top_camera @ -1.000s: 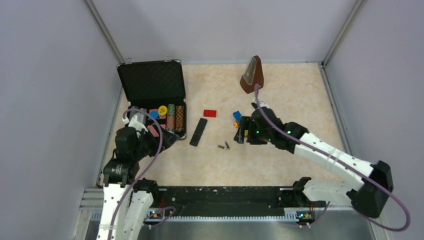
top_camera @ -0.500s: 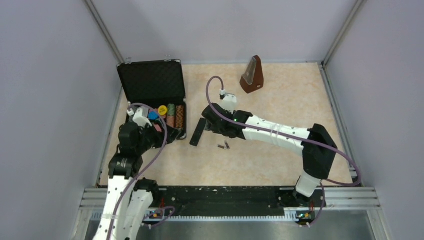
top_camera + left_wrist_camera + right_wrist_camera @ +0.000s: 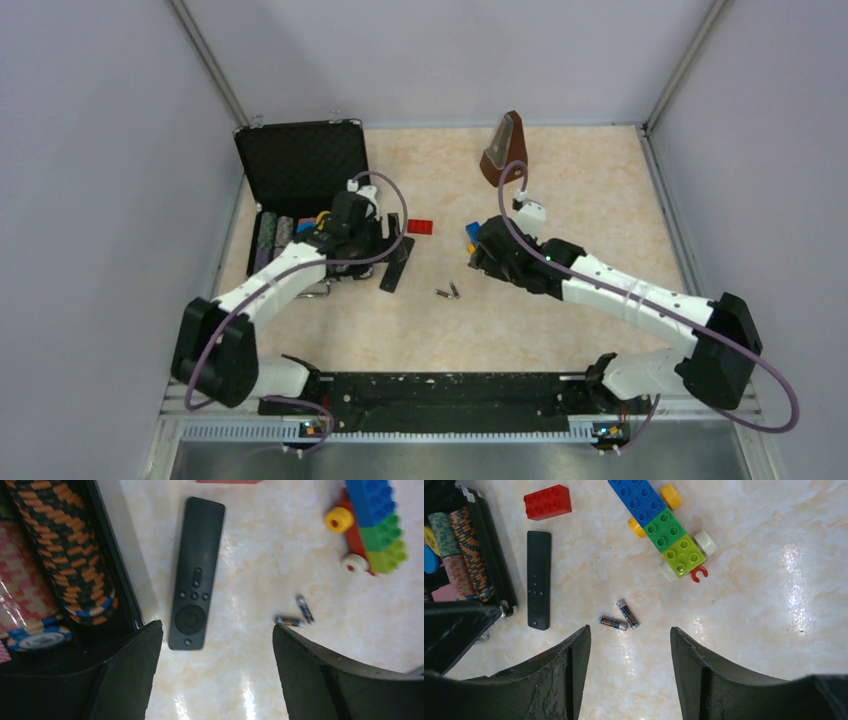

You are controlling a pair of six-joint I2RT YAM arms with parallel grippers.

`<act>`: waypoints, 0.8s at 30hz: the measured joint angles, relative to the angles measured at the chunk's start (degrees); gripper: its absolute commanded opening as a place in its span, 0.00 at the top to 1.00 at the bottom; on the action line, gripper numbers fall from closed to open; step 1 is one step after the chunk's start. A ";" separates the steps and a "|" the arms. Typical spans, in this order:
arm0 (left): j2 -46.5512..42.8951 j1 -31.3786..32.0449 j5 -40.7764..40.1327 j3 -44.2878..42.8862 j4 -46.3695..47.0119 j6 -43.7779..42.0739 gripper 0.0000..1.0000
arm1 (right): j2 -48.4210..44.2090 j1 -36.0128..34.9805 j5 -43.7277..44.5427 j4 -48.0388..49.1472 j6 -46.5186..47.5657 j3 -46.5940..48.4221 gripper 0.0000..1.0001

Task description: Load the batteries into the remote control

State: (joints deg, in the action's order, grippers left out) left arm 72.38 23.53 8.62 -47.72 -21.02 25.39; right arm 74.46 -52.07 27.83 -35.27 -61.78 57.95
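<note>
The remote control (image 3: pixel 393 275) is a slim black bar lying flat, buttons up, just right of the open case. It also shows in the left wrist view as the remote control (image 3: pixel 196 575) and in the right wrist view as the remote control (image 3: pixel 538 580). Two batteries (image 3: pixel 447 292) lie side by side on the table to its right, seen as the batteries (image 3: pixel 295 617) and the batteries (image 3: pixel 620 617). My left gripper (image 3: pixel 390 246) hovers over the remote's far end, open and empty, as the left gripper (image 3: pixel 217 630) shows. My right gripper (image 3: pixel 480 260) hangs right of the batteries, open and empty, as the right gripper (image 3: pixel 630 632) shows.
An open black case (image 3: pixel 303 165) with rows of poker chips (image 3: pixel 60 555) stands at the left. A red brick (image 3: pixel 547 501) lies beyond the remote. A colourful toy-brick train (image 3: pixel 664 525) sits near the right gripper. A brown metronome (image 3: pixel 505 150) stands at the back.
My left arm swung from beside the case across to the remote. My right arm reached over the remote half a second ago and has pulled back right, near the toy train.
</note>
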 measured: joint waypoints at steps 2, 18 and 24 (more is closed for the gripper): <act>5.88 0.66 -2.67 -3.48 -0.83 -1.62 0.16 | -1.49 0.87 -0.42 -0.04 0.20 -0.98 0.40; 23.85 4.22 -9.01 -11.34 -2.51 -9.18 0.23 | -7.54 4.66 -3.82 0.31 2.16 -6.45 0.39; 27.15 5.66 -10.78 -12.39 -2.58 -10.36 0.35 | -7.72 4.74 -4.31 0.55 2.19 -6.60 0.39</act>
State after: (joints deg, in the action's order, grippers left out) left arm 99.53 29.19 -2.15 -60.12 -23.59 15.03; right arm 66.74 -47.33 23.53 -34.72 -59.59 51.35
